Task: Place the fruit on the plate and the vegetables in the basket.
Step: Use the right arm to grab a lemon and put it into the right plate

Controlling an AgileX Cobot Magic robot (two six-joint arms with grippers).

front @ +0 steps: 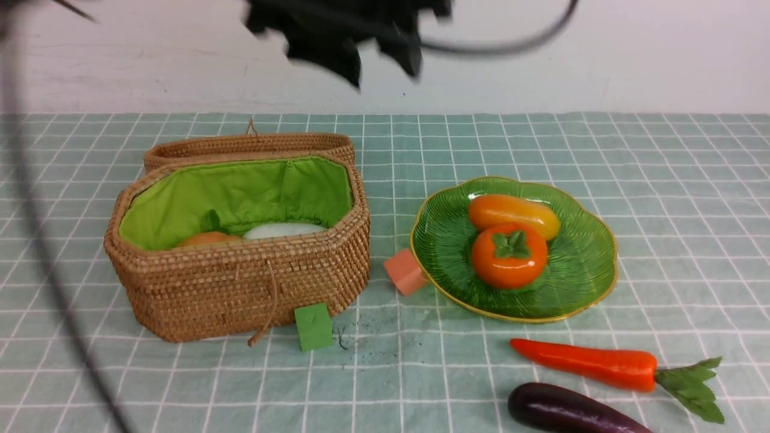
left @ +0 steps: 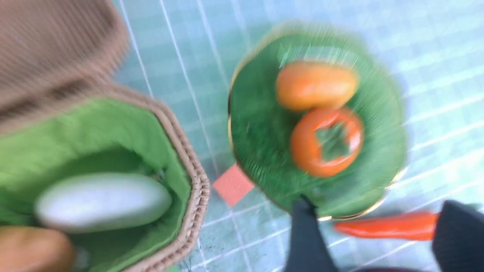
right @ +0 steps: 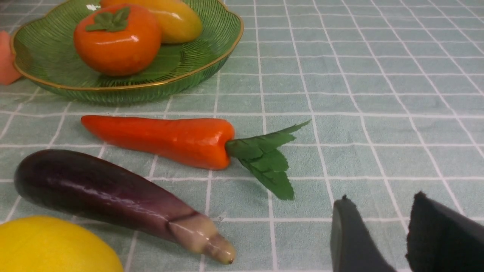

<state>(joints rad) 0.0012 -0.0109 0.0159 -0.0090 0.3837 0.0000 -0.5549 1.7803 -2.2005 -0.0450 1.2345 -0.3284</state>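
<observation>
The wicker basket (front: pixel 240 288) stands open at the left, with a brown potato (front: pixel 207 239) and a pale whitish vegetable (front: pixel 283 230) on its green lining. The green plate (front: pixel 577 270) holds the mango (front: pixel 511 213) and the persimmon (front: pixel 509 255). The carrot (front: pixel 586 362) and the eggplant (front: pixel 565 412) lie on the cloth in front of the plate. A yellow lemon (right: pixel 49 245) lies beside the eggplant (right: pixel 102 196). My left gripper (front: pixel 385 63) is blurred, high above the gap between basket and plate, open and empty. My right gripper (right: pixel 382 198) hovers low, just past the carrot's (right: pixel 159 138) leaves, open and empty.
A salmon cube (front: pixel 406 272) touches the plate's left rim. A green cube (front: pixel 313 326) leans at the basket's front corner. The basket's lid (front: pixel 246 146) lies folded back behind it. A dark cable (front: pixel 36 240) hangs blurred across the left of the front view.
</observation>
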